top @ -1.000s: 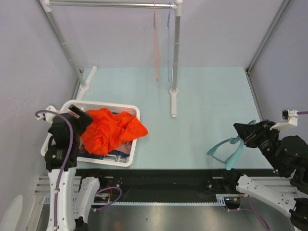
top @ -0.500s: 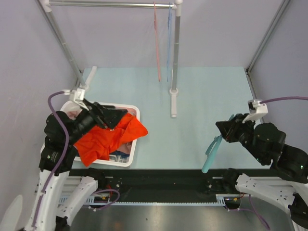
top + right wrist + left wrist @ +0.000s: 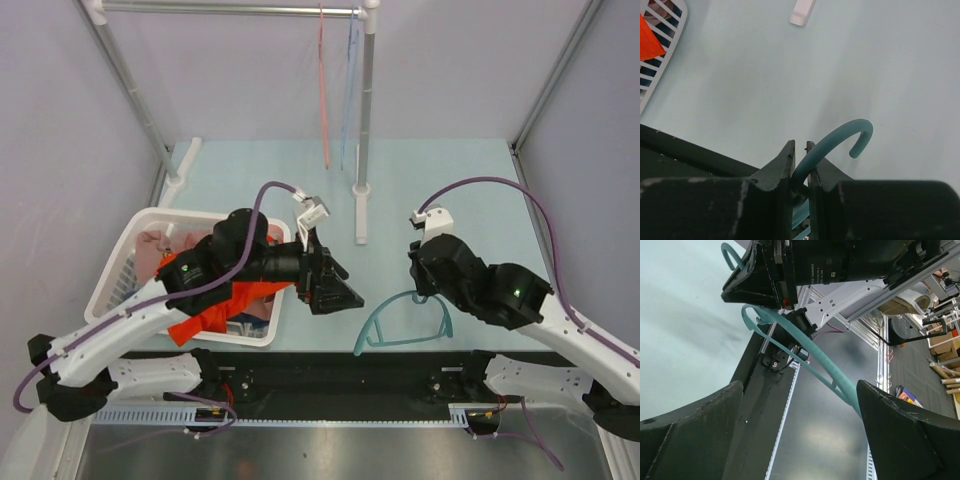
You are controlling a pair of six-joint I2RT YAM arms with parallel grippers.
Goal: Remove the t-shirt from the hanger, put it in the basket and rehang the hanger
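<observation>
Looks like the shirt part is basically sorted: the orange t-shirt [image 3: 205, 318] is lying bunched in the white basket [image 3: 125, 250] on the left of the table, well apart from the teal hanger [image 3: 835, 132], which is bare. The right gripper [image 3: 422, 285] is pinched shut on the hanger's neck just below the hook, holding it out over the table's near edge. The left gripper [image 3: 345, 290] is spread wide with nothing in it and points straight at the hanger. My guess is that the step in hand is a handoff or putting the hanger away. If so, I'd bring the left jaws squarely around one hanger arm and close them fully before the right lets go, because that thin curved plastic will probably swivel in a loose pinch. The overhead view gives the layout but hides the grip under the arm. The right wrist view shows the neck sitting right between the jaws. The left wrist view shows a hanger arm crossing the open gap between its fingers [image 3: 690, 435], not touching either as far as I can tell.
</observation>
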